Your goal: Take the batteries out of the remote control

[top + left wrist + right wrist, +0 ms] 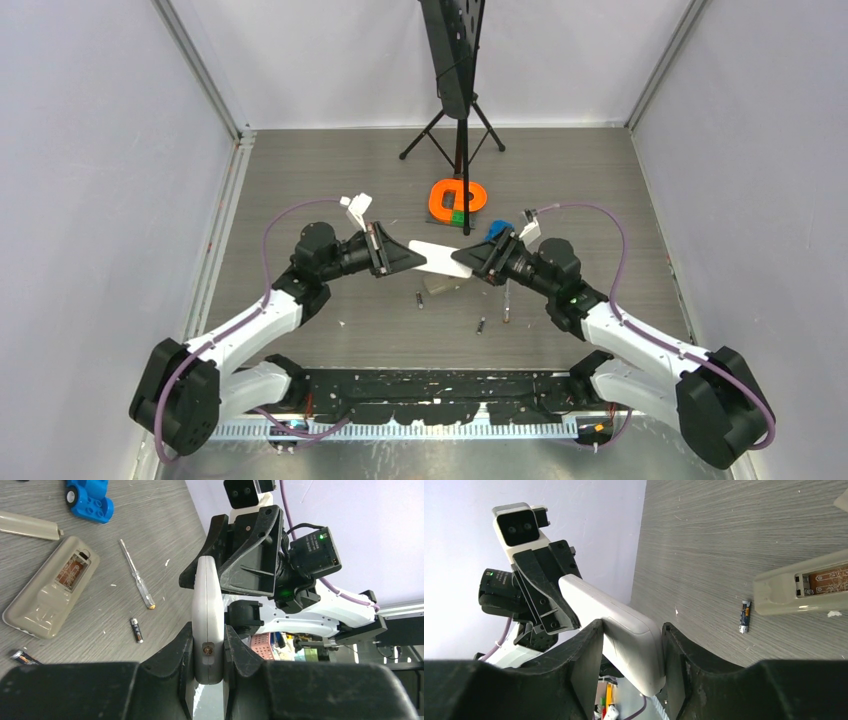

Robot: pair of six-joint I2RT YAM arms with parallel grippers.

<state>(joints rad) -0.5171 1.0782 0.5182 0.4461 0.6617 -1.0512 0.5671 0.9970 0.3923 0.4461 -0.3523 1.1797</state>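
A white remote control (441, 258) hangs above the table, held by one end. My left gripper (408, 258) is shut on its left end, the broad faces pinched between the fingers (208, 630). My right gripper (477, 261) is closing round the other end (632, 627). A second, beige remote (47, 597) lies on the table with its battery bay open and empty. Loose batteries lie near it (136, 630) (22, 656) (744, 616).
A thin metal-tipped stick tool (137, 578) lies beside the beige remote, with a beige battery cover (29, 525) and a blue toy car (89, 497) further off. An orange ring-shaped object (458, 198) and a music-stand tripod (461, 120) stand behind.
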